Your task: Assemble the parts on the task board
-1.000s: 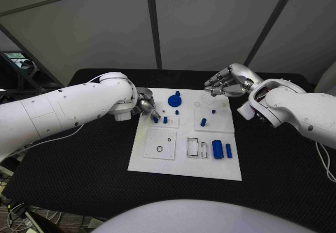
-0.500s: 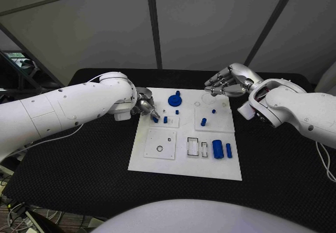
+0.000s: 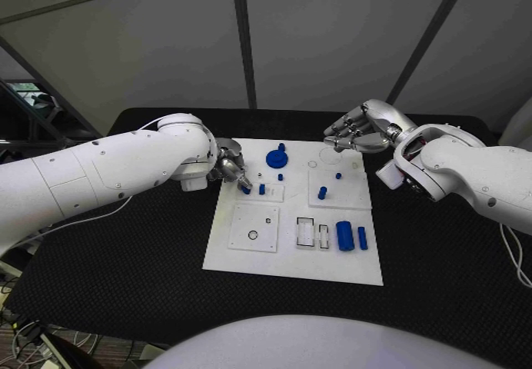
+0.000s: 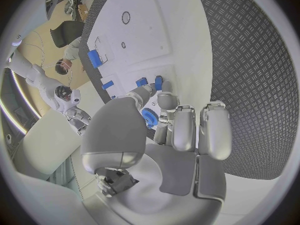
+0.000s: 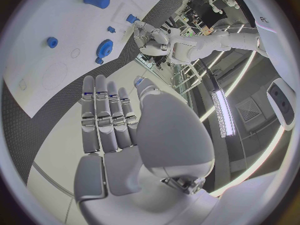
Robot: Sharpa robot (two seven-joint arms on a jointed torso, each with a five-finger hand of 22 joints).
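The white task board (image 3: 294, 257) lies in the middle of the black tabletop (image 3: 133, 254). The left robot hand (image 3: 231, 167) is at the far left edge of the board. Its fingertips (image 4: 156, 83) are closed on a small blue peg (image 3: 245, 187), which they pinch just over the small raised plate on the left side of the board. Just to the right of this peg, a second small blue peg (image 3: 261, 188) stands on the same plate. In the left wrist view it is hard to see if the held peg touches the plate or not.

The right robot hand (image 3: 357, 132) hangs over the far right corner of the board. It holds nothing; its fingers (image 5: 106, 117) lie straight and side by side, and it does not touch any part.

A blue gear (image 3: 276, 159) lies on the far part of the board, between the two hands, with a small blue piece just beyond it. A taller blue peg (image 3: 321, 193) stands on the right raised plate, and a smaller one (image 3: 338, 177) stands near it, a little farther. On the near right part of the board a thick blue cylinder (image 3: 345, 235) and a thin blue cylinder (image 3: 363, 237) lie side by side, just right of two rectangular slots (image 3: 305, 231). The near left plate (image 3: 254, 227) has a small round hole.
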